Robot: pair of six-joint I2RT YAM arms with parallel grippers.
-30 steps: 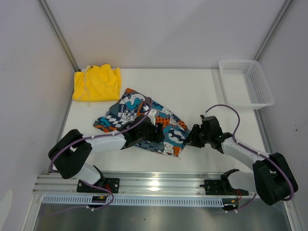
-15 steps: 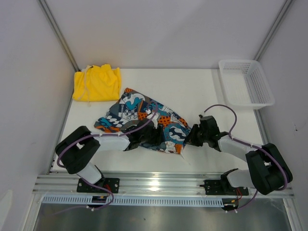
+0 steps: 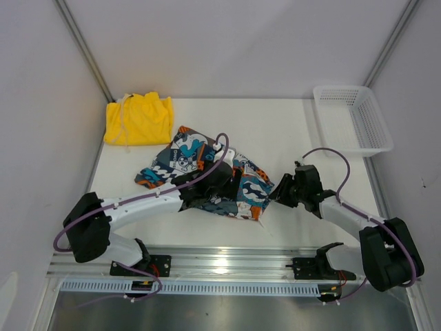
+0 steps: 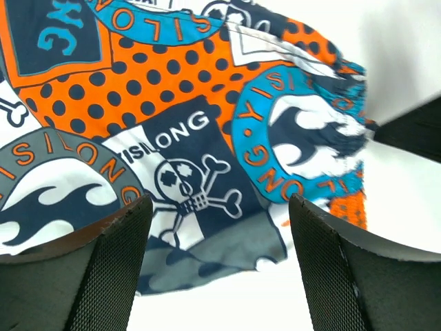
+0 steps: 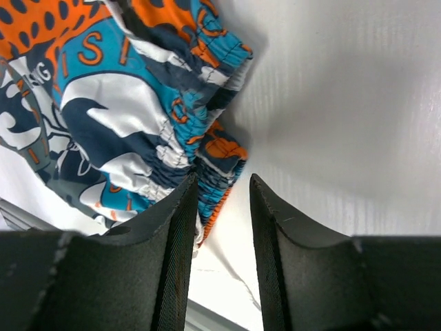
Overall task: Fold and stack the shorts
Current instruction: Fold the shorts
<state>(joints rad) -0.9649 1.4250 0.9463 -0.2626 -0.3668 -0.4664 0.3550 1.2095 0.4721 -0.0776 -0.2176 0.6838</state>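
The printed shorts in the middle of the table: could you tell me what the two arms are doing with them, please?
Both robot arms are working on the printed shorts, which lie crumpled and not yet folded on the table. The left pincer hovers wide open over the cloth, holding nothing. The right pincer, partly open, sits at the gathered waistband edge without gripping it. The yellow shorts lie apart at the far left corner.
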